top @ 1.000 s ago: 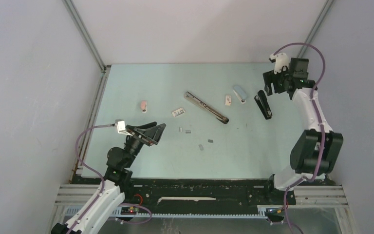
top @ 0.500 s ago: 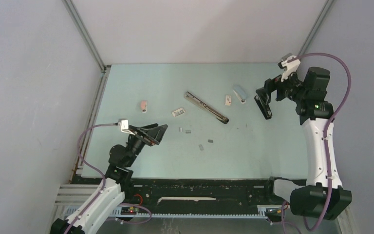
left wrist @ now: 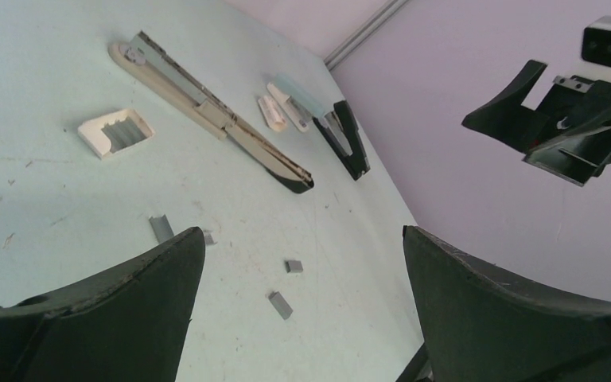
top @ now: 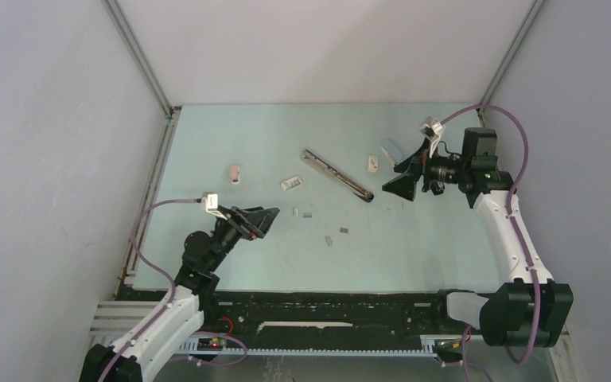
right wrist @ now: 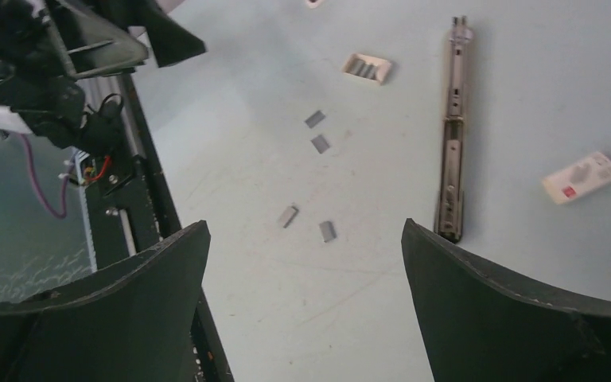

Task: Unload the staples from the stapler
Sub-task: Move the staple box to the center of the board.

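The long silver stapler (top: pixel 336 174) lies open and diagonal at the table's middle; it also shows in the left wrist view (left wrist: pixel 207 115) and the right wrist view (right wrist: pixel 453 135). Several small grey staples (top: pixel 342 230) lie scattered on the table in front of it, and show in the wrist views too (left wrist: pixel 280 304) (right wrist: pixel 328 231). My left gripper (top: pixel 269 223) (left wrist: pixel 302 231) is open and empty, raised at the near left and apart from the staples. My right gripper (top: pixel 391 180) (right wrist: pixel 305 224) is open and empty, raised just right of the stapler's black end.
A light-blue stapler (top: pixel 390 150) and a black stapler (left wrist: pixel 346 143) lie right of the silver one; in the top view my right gripper hides the black one. A small white staple box (top: pixel 291 183) and pink-white pieces (top: pixel 235 173) (top: pixel 372 164) lie nearby. Walls close three sides.
My right arm has swung from the back right corner down and left, with its open gripper now by the stapler's black end. My left gripper has shifted slightly right and nearer.
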`<state>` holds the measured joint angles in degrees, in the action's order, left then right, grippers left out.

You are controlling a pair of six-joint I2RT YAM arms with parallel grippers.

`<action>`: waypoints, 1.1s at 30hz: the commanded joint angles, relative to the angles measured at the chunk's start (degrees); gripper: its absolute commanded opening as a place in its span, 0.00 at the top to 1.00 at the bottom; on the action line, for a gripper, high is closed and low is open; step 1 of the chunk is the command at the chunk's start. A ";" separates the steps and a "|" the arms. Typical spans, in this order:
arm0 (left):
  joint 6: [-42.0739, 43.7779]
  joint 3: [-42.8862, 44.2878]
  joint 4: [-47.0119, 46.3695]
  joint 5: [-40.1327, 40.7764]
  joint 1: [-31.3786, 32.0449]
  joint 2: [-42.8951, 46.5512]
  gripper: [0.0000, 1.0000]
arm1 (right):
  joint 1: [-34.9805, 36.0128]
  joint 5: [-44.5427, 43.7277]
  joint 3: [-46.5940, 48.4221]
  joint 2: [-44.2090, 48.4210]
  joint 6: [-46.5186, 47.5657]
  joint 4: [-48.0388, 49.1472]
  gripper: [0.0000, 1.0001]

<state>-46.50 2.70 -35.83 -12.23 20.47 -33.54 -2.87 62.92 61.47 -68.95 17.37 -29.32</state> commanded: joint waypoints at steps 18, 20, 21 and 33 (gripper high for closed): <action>2.12 8.35 6.22 -3.20 -0.33 -10.01 0.01 | 6.56 5.31 -1.91 0.23 2.91 1.63 0.00; 2.73 9.13 7.84 -3.06 -0.34 -10.29 0.01 | 6.72 5.63 -1.88 0.00 3.10 1.40 0.00; 3.06 9.61 8.63 -2.87 -0.19 -10.38 0.01 | 6.83 5.70 -1.90 -0.11 3.18 1.35 0.00; 10.79 17.70 23.07 5.55 3.86 -12.39 0.01 | 7.42 5.82 -1.90 -0.40 3.64 0.98 0.00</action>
<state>-40.80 14.26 -18.33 -11.14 22.44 -44.82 4.12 67.61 59.59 -69.43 19.84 -28.21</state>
